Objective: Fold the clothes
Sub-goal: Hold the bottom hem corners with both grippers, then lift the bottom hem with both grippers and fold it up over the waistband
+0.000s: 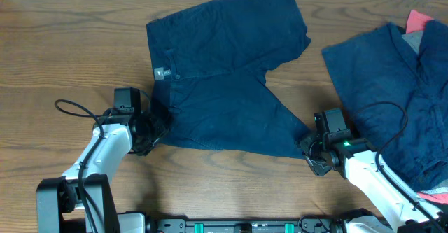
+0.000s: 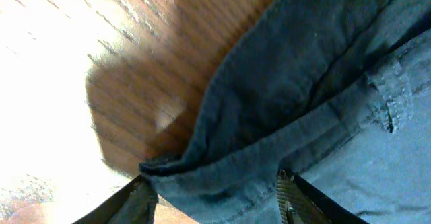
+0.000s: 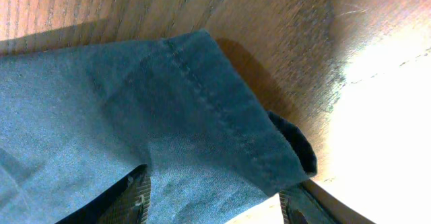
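Observation:
A pair of dark navy shorts [image 1: 224,72] lies spread flat on the wooden table, with a small grey waistband label [image 1: 162,73] at its left. My left gripper [image 1: 155,129] is at the near-left waistband corner. In the left wrist view the fingers [image 2: 215,200] stand apart with the shorts' seamed edge [image 2: 303,83] between them. My right gripper [image 1: 310,149] is at the hem corner of the near leg. In the right wrist view its fingers [image 3: 212,200] stand apart with the stitched hem corner [image 3: 101,116] between them.
A second navy garment [image 1: 392,86] lies heaped at the right, with a red-pink piece [image 1: 420,19] and a grey piece [image 1: 416,43] at its top. The right arm [image 1: 378,184] lies over its near edge. The table's far edge runs along the top.

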`<state>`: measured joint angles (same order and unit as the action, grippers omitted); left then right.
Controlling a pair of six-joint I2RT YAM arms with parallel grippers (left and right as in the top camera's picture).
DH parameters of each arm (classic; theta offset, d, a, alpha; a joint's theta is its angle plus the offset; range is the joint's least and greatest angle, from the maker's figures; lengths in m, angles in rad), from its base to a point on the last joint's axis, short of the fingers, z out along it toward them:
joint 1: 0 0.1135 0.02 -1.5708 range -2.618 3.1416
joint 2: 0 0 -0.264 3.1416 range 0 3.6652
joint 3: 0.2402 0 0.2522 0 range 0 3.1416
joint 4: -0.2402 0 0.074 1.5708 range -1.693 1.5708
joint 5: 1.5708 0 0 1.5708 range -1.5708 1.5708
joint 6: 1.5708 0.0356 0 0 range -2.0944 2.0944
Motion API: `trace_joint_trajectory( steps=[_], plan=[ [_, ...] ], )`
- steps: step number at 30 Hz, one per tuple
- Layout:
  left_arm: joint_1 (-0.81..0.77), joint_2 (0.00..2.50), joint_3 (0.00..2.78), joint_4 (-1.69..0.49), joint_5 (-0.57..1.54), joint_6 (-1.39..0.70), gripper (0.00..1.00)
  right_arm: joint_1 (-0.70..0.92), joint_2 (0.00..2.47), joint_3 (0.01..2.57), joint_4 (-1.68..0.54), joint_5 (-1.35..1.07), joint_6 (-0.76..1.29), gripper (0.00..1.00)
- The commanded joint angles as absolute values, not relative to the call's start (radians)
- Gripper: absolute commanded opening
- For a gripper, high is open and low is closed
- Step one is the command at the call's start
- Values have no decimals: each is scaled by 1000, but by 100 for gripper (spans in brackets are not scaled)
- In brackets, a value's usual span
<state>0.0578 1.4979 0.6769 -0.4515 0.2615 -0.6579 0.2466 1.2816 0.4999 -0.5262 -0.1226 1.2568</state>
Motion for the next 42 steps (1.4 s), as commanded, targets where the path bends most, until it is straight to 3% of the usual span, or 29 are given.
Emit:
trace_joint_trajectory(
  steps=[1, 2, 5, 6, 10, 13, 23, 42],
  plan=[
    [59, 1523, 645, -442, 215, -660, 49, 242, 1288, 480, -537, -89, 1261, 59],
    [59, 1523, 645, -443, 215, -660, 37, 242, 1288, 480, -532, -82, 1261, 60],
    [59, 1523, 645, -455, 216, -660, 19, 242, 1288, 480, -517, -83, 1260, 58],
    [59, 1523, 645, -463, 216, -660, 8, 242, 1288, 480, -516, -83, 1261, 56],
    [59, 1523, 645, -501, 216, -648, 6, 242, 1288, 480, -516, -83, 1260, 18],
    [59, 1522, 645, -530, 216, -618, 6, 242, 1288, 480, -513, -82, 1260, 1],
    [59, 1403, 648, -668, 216, -512, 6, 242, 1258, 503, -553, -86, 1106, 1],
    [59, 679, 757, -1106, 262, -423, 6, 190, 987, 974, -1111, 95, 857, 1]
  ],
)
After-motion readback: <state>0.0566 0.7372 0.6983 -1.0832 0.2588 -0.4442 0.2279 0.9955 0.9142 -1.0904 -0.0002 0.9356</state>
